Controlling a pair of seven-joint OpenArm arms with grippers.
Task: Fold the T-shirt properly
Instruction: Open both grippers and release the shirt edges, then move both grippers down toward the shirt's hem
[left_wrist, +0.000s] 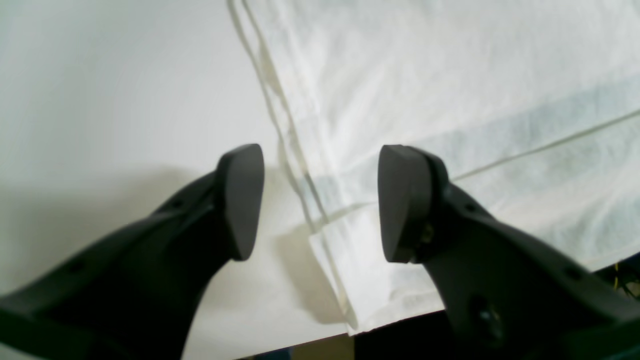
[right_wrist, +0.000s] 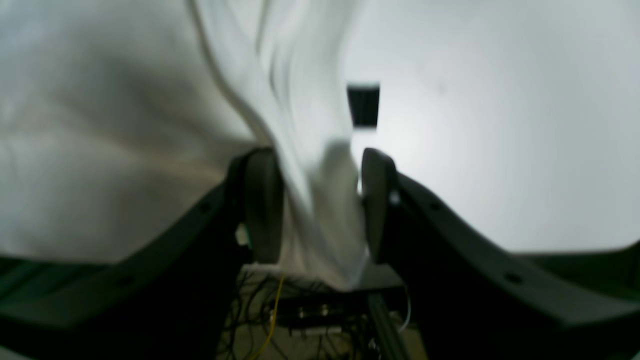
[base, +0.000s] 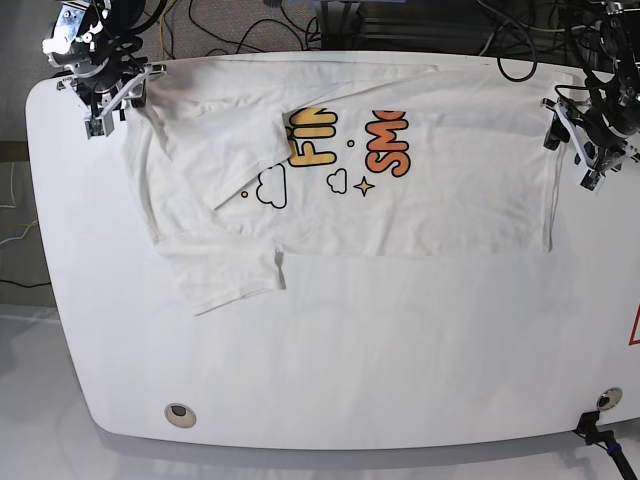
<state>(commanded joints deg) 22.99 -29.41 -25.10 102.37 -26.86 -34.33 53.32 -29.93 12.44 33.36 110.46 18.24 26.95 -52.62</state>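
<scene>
The white T-shirt (base: 440, 200) lies across the far part of the white table (base: 350, 360), partly folded over, with yellow "FIN" and orange "SM" letters showing. One sleeve (base: 230, 275) sticks out toward the front left. At the far left corner my right gripper (base: 112, 98) is shut on a bunched edge of the T-shirt (right_wrist: 320, 210), and the cloth fills the gap between its fingers. My left gripper (base: 578, 152) stands open at the shirt's right end. Its fingers straddle the hemmed corner (left_wrist: 325, 235) just above the T-shirt (left_wrist: 450, 75), holding nothing.
Cables and dark frame parts lie behind the table's far edge (base: 330, 20). A round grey disc (base: 180, 413) sits near the front left edge and a black clamp (base: 600, 425) at the front right corner. A small dark rectangle (right_wrist: 363, 106) shows on the table.
</scene>
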